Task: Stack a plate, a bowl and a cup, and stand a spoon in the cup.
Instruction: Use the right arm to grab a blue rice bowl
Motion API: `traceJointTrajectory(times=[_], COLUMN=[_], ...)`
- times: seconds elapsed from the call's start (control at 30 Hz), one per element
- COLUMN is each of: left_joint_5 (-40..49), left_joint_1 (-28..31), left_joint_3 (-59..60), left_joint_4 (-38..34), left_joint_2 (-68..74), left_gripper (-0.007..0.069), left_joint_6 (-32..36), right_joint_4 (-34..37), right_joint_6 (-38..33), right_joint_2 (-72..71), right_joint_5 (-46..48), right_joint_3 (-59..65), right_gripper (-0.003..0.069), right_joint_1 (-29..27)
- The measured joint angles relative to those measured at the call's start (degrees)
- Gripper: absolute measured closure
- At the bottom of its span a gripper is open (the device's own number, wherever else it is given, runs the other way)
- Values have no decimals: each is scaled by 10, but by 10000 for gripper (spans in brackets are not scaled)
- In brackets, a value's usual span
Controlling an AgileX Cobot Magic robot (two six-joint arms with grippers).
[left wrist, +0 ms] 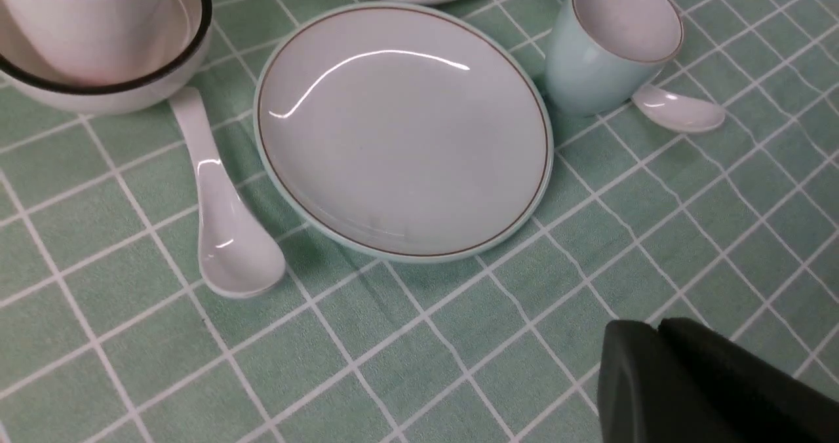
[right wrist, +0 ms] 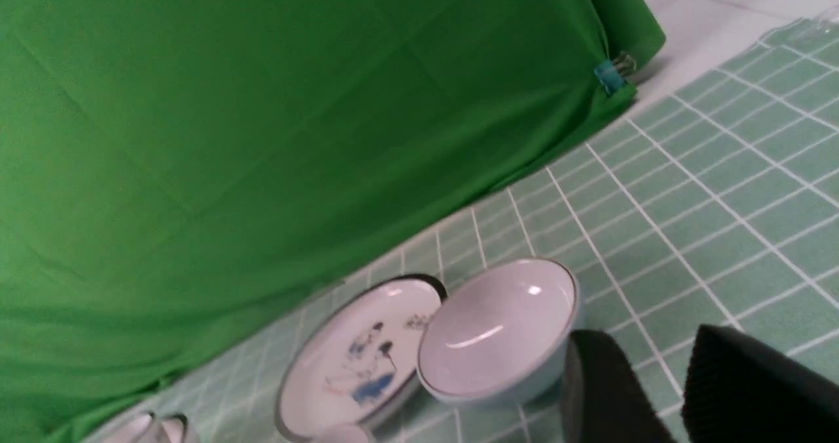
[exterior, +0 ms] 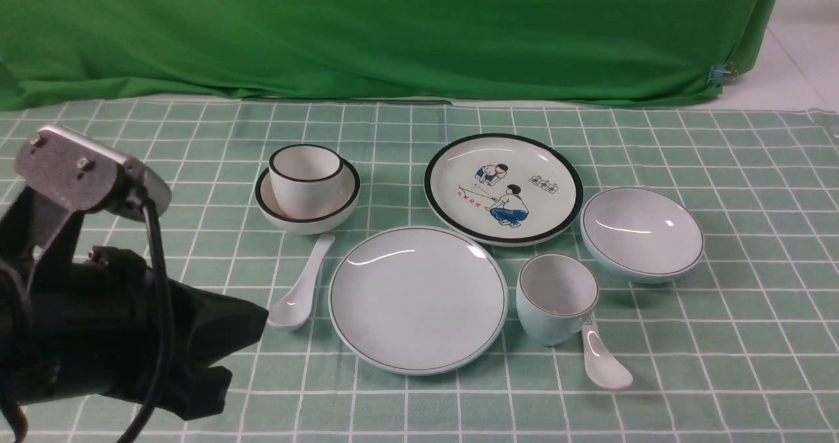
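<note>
- The plain pale bluish-white round ceramic plate (exterior: 418,299) lies at the near centre of the green checked tablecloth (exterior: 721,338). Nothing is stacked on it yet.
- The pale bluish-white round ceramic bowl with a thin dark rim line (exterior: 642,233) sits upright and empty, to the right of the plate and a little farther, apart from it.
- The small pale bluish-white handleless cup (exterior: 557,295) stands upright between the two, just beside the plate's right edge.
- The plain white ceramic soup spoon (exterior: 298,289) lies flat just left of the plate, its handle pointing far.
- The right gripper (right wrist: 645,341) does not show from the front. In its wrist view it is close by the bowl, jaws apart with nothing between them, so the step in hand looks like the reach for the bowl.
- The next move calls for pinching the bowl's wall over the rim, lifting it clear of the cup and setting it centred on the plate.
- The left gripper (left wrist: 655,331) is clenched on nothing and hovers over the cloth at the near left.
- Farther out sit a thick black-rimmed plate with cartoon figures (exterior: 503,191) at far centre and a white black-rimmed bowl (exterior: 307,217) at far left, holding a white black-rimmed cup (exterior: 305,177).
- A second white spoon (exterior: 606,361) lies near-right of the pale cup. Its handle is partly hidden behind the cup, so I cannot tell whether it is marked.
</note>
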Motion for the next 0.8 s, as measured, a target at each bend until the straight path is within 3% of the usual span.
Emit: traceJointTrajectory(times=[0.13, 0.23, 0.33, 0.6, 0.8], left_joint_5=[-5, -7, -13, -19, -14], left_joint_1=[0, 0, 0, 0, 0], left_joint_3=[0, 0, 0, 0, 0], left_joint_4=[-1, -2, -8, -39, -70], left_joint_2=[0, 0, 0, -23, -108], left_gripper=[613, 613, 611, 611, 611], left_joint_6=[9, 10, 22, 68, 100], right_joint_4=[1, 1, 3, -15, -21], right_joint_6=[27, 29, -66, -345, -419], right_joint_2=[0, 15, 122, 532, 755], right_joint_5=[-7, 44, 177, 388, 453], right_joint_3=[0, -15, -109, -399, -563], right_gripper=[421, 438, 449, 447, 447], right_joint_1=[1, 12, 53, 142, 145])
